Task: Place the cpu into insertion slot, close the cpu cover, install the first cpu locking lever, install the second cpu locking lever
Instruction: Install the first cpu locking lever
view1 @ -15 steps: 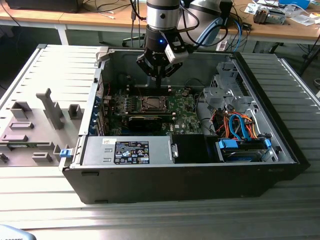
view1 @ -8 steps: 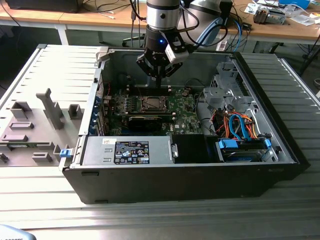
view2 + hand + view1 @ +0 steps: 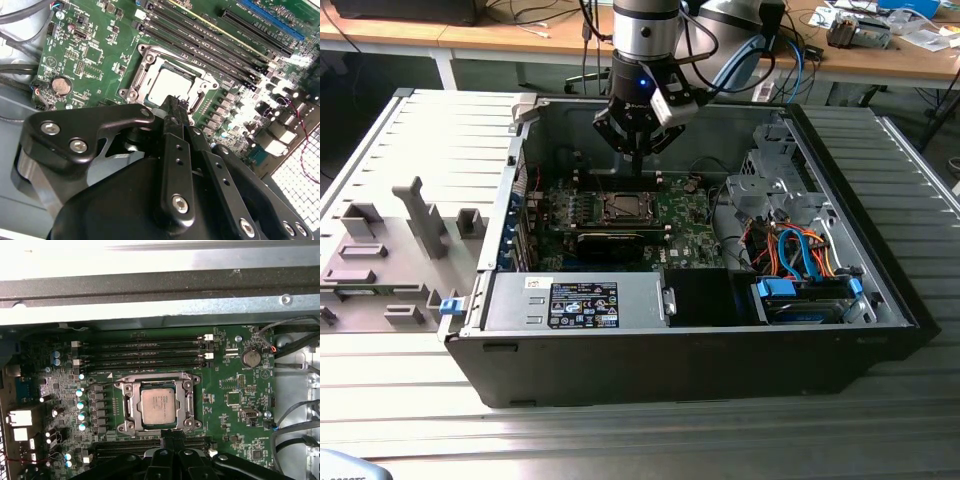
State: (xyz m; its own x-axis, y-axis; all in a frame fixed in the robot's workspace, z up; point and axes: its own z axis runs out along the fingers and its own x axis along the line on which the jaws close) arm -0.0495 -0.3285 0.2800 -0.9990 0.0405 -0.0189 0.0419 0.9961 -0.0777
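My pincer (image 3: 172, 107) is clenched, empty, hovering just short of the insertion slot (image 3: 159, 407), centre frame in the first wrist view. The cpu (image 3: 158, 406) sits in it. The cpu cover (image 3: 159, 384) looks down, perhaps unlatched. Lever step in hand; calls for a fine hook.
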